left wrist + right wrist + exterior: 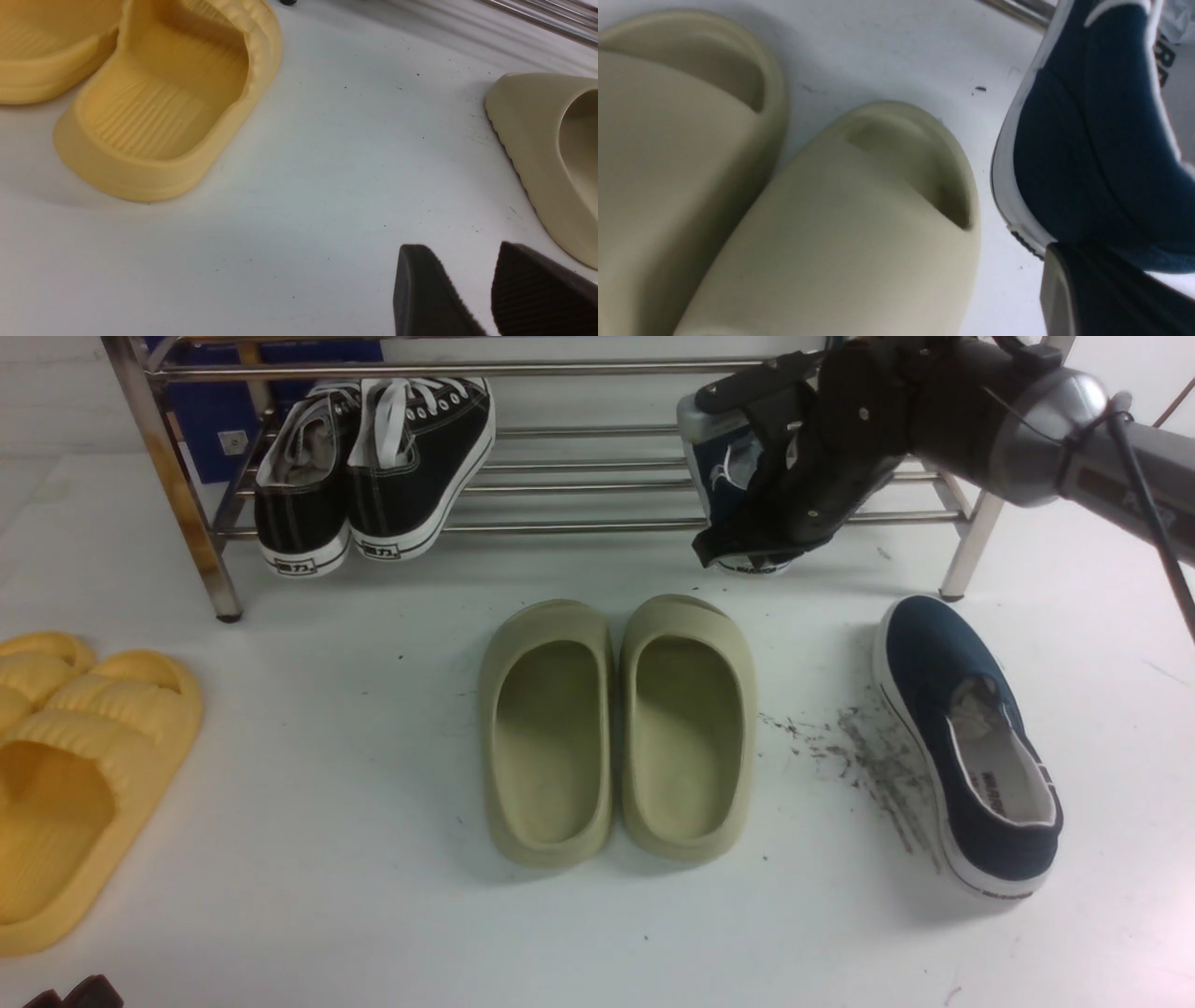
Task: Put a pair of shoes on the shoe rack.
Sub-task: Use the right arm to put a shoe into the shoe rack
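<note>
Upper right: black robot arm (840,448) hides most of a navy-blue canvas slip-on shoe (722,476); left edge crops yellow foam slides (75,775).

Front view faces shoe rack (579,525), close wrist views share olive slides (686,737)

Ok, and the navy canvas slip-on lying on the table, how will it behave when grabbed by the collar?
The navy-blue canvas slip-on shoe with white rubber sole probably has a soft collar that folds under a pinch, while the thick sole likely stays stiff. It should hang tilted, as its twin navy shoe does in the right end effector.
</note>
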### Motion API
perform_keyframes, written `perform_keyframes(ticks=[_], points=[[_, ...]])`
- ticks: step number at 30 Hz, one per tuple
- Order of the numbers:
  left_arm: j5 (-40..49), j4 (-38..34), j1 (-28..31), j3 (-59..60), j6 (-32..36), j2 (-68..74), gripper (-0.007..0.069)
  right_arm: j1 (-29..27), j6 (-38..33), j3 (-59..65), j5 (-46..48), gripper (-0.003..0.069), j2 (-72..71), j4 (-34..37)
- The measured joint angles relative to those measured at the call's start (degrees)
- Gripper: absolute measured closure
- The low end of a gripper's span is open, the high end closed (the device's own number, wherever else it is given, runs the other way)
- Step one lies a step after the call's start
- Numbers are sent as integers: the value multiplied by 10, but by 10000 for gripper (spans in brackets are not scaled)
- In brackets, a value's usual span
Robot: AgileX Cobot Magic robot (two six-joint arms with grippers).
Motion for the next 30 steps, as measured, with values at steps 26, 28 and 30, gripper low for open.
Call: perform_keyframes(ticks=[26,28,30], points=[[0,0,0,0,0,0,387,-3,21,-60,108,540,-8,9],[0,0,0,0,0,0,387,1,18,-60,138,454,-21,11],[0,0,0,0,0,0,387,3,4,-60,172,391,-33,13]])
